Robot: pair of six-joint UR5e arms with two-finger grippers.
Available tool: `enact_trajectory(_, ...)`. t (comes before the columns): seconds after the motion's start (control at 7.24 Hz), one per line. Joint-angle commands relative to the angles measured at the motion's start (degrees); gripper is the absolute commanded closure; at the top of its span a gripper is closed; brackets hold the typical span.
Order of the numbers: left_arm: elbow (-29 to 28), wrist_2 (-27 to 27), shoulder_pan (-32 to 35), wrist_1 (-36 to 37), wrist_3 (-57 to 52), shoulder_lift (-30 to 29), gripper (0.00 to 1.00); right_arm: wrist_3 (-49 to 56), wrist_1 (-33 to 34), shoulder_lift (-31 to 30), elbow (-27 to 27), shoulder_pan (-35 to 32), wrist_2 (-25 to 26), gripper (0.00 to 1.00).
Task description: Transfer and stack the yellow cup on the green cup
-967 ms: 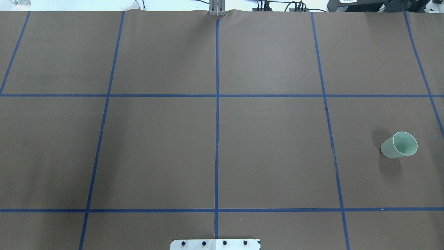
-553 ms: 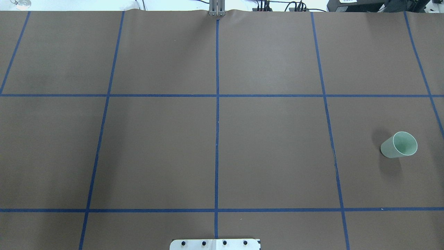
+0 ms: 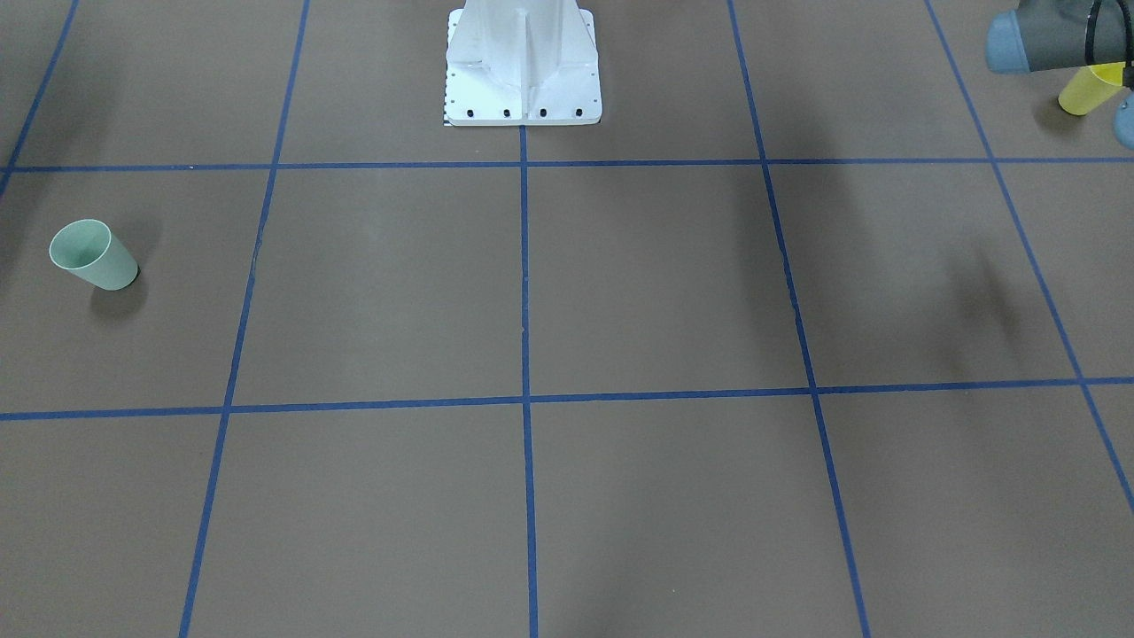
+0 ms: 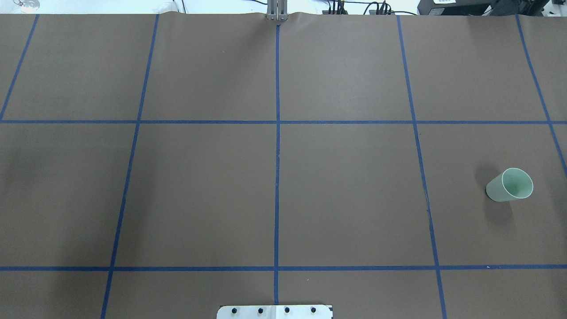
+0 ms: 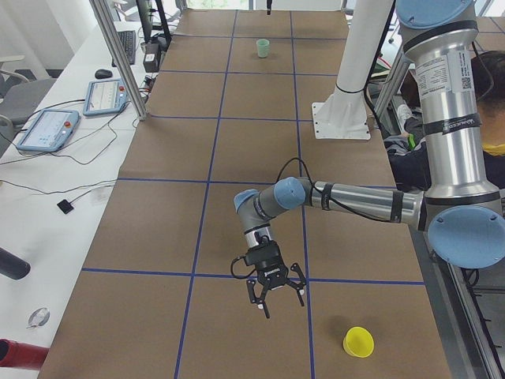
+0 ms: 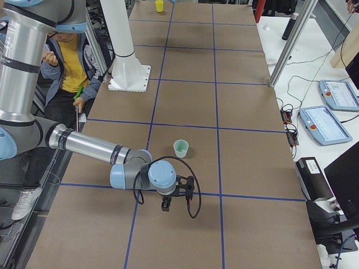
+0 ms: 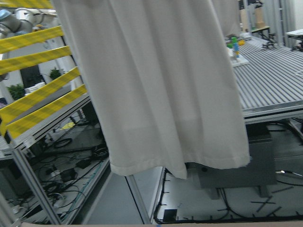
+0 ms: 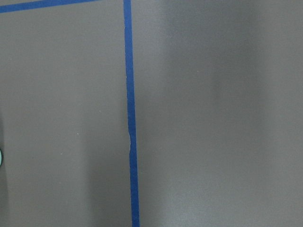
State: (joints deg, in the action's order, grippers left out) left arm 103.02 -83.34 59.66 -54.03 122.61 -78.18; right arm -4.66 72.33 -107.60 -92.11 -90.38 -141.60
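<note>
The yellow cup [image 5: 358, 341] stands upright near the table's left end, and also shows as the yellow cup [image 3: 1085, 90] partly behind a grey arm joint [image 3: 1045, 40]. My left gripper [image 5: 276, 308] hangs beside it, apart from it, pointing down; it is open. The green cup [image 4: 509, 185] stands upright and alone toward the right end, seen too as the green cup [image 6: 180, 148] and the green cup [image 3: 93, 255]. My right gripper [image 6: 165, 206] hovers low a short way from it, holding nothing that I can see; it is open.
Brown table cover [image 4: 345, 195] carries a blue tape grid [image 4: 277, 177]. The robot's white base [image 3: 523, 80] sits at the middle of its edge. A seated person [image 6: 70, 61] is behind the robot. Tablets [image 5: 47, 130] and cables lie on a side desk.
The green cup has not moved in the overhead view. A faint shadow on the left part of the table has drifted toward the near edge.
</note>
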Motion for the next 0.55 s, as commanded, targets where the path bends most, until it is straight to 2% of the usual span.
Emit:
enact_trajectory(0.0, -7.7, -9.1, -4.8, 3.8, 11.5, -3.1, 0.00, 0.1, 0.0, 0.0, 0.0, 0.0, -0.1, 0.00)
enact_trajectory(0.28, -14.1, -14.3, -6.9, 3.3, 18.0, -3.8, 0.00, 0.1, -0.1, 0.2, 0.0, 0.0, -0.1, 0.00)
enact_trajectory(0.41, -16.9, -18.6, -7.1, 3.5, 20.6, -4.0, 0.00, 0.1, -0.1, 0.3, -0.1, 0.0, -0.2, 0.00)
